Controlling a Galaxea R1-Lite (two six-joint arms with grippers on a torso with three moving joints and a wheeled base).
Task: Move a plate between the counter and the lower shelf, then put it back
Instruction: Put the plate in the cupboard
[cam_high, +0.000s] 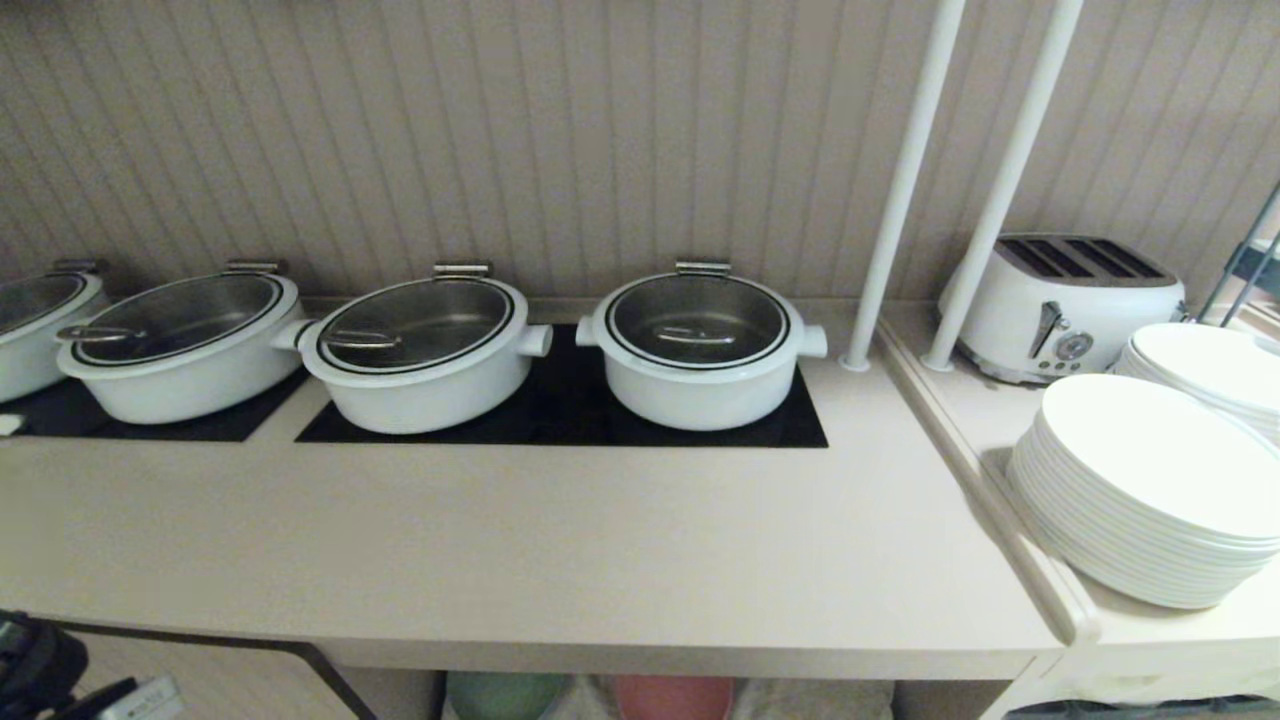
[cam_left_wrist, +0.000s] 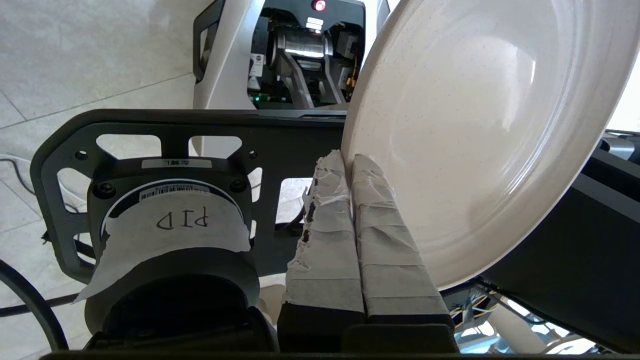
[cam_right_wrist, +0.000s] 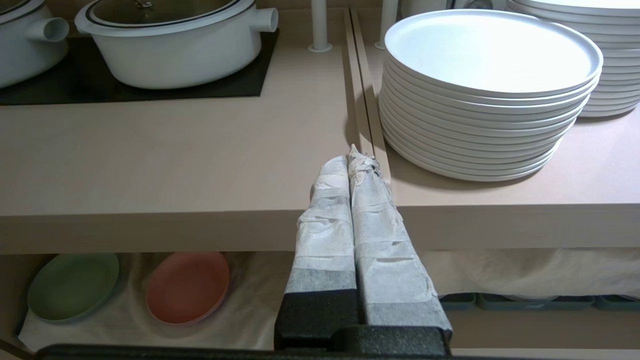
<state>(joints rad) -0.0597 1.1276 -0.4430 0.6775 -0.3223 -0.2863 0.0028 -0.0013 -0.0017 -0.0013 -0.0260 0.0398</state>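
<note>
Your left gripper (cam_left_wrist: 347, 162) had its jaws pinching the plate (cam_left_wrist: 475, 125) by its rim alone, the plate held face up at the right of the left wrist frame, down off the worktop (cam_high: 560, 540). That thin edge grip was your main risk: I judged the plate could pivot or slip out if it clipped the worktop's front edge while the torso moved. The right gripper (cam_right_wrist: 355, 162) idled with jaws pressed together, holding nothing, at the centre of its frame. Counted: four pots (cam_high: 697, 345) across the head frame, two stacks of white dinner plates (cam_high: 1150, 490) at right, one toaster (cam_high: 1065, 305), and on the lower shelf (cam_right_wrist: 260, 295) one green plate (cam_right_wrist: 72, 285) and one pink plate (cam_right_wrist: 187, 287).
</note>
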